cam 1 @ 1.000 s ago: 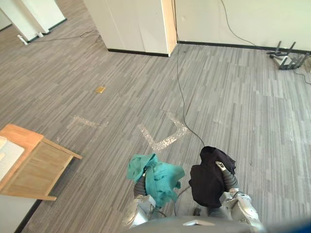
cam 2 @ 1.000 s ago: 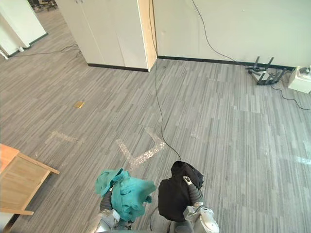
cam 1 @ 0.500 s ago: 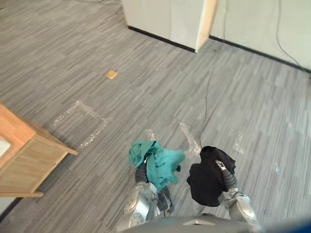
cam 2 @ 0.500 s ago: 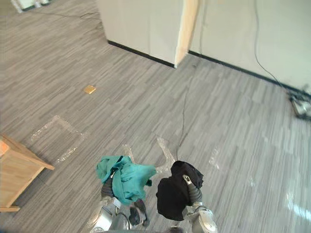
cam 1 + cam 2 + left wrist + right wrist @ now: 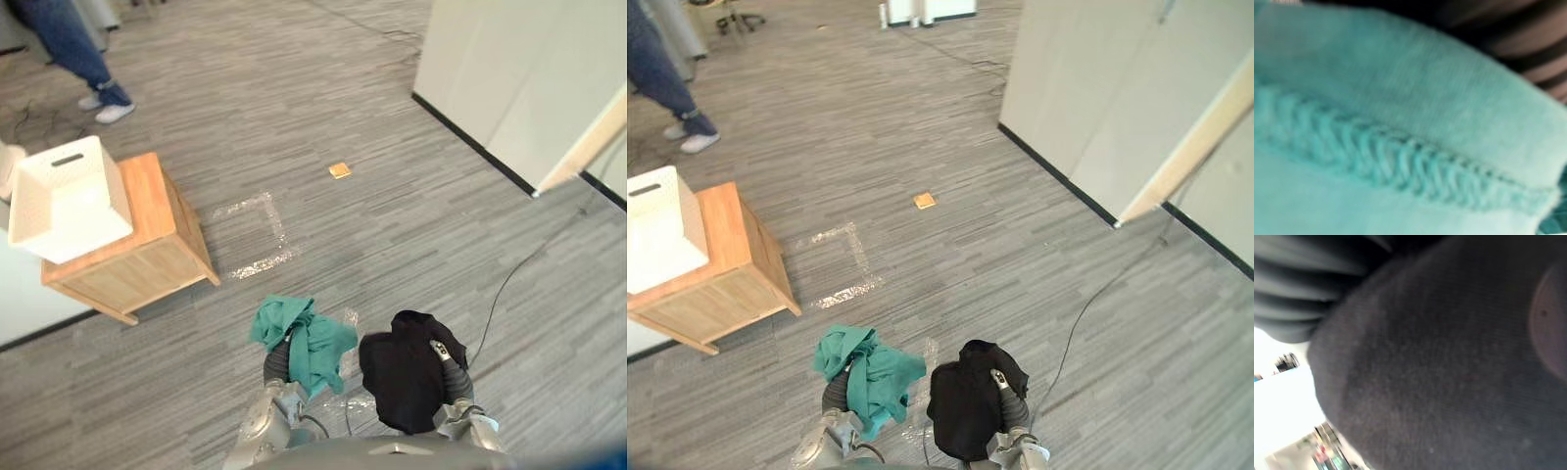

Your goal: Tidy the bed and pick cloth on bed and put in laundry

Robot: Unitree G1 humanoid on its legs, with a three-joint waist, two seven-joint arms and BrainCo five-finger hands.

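A teal cloth point(image 5: 304, 340) hangs bunched over my left hand point(image 5: 277, 364), low in the eye views and well above the floor. It covers the lens in the left wrist view as a seamed teal cloth point(image 5: 1400, 122). A black cloth point(image 5: 400, 377) is draped over my right hand point(image 5: 438, 349), where a silver finger curls over its top edge. The same black cloth point(image 5: 1449, 382) lies against the right wrist camera. A white laundry basket point(image 5: 64, 196) stands on a low wooden table point(image 5: 147, 257) to the left, about a metre ahead of my hands.
A person's legs point(image 5: 69, 44) in blue trousers and white shoes stand at the far left beyond the table. A white partition point(image 5: 519, 78) rises at the right. A small orange tile point(image 5: 340, 170) and tape marks point(image 5: 250, 235) lie on the grey floor.
The camera has swung left: the table with the white basket and the person's legs have come into view. Both cloths stay in my hands in the same pose.
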